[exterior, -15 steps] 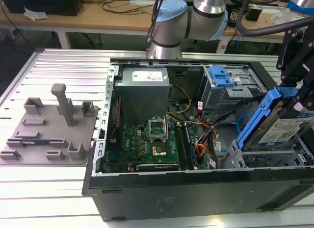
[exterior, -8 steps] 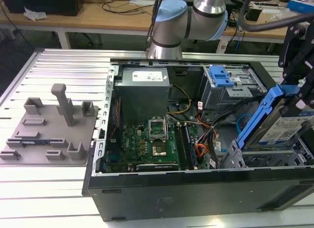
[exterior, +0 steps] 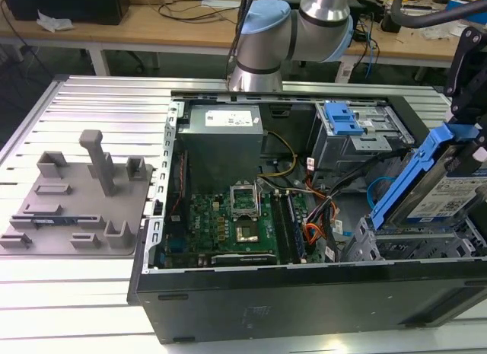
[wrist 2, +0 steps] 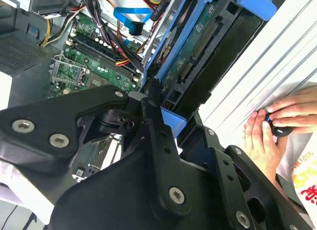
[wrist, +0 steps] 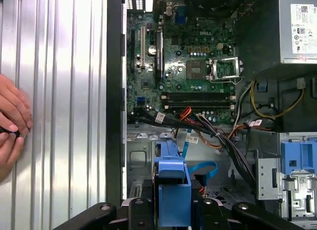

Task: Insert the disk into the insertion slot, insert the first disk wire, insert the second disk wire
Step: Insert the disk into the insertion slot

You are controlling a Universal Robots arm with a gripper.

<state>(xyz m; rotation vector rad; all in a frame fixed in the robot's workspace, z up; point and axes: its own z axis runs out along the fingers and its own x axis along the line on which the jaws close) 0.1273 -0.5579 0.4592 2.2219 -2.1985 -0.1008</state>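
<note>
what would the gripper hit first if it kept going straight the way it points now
Most likely the insertion slot: the gripper is shut on the disk, which hangs tilted over that bay. Depth is unclear, so this is a guess.

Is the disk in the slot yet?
Not in: the disk is tilted over the slot, clamped in the gripper.

Silver ribbed metal table (exterior: pixel 76 293) carrying two things: a grey moulded fixture plate (exterior: pixel 76 205) toward the exterior view's left, and beside it an open black computer case (exterior: pixel 304 301). In the first wrist view, a person's hands (wrist: pixel 12 118) lie over the ribs.
</note>
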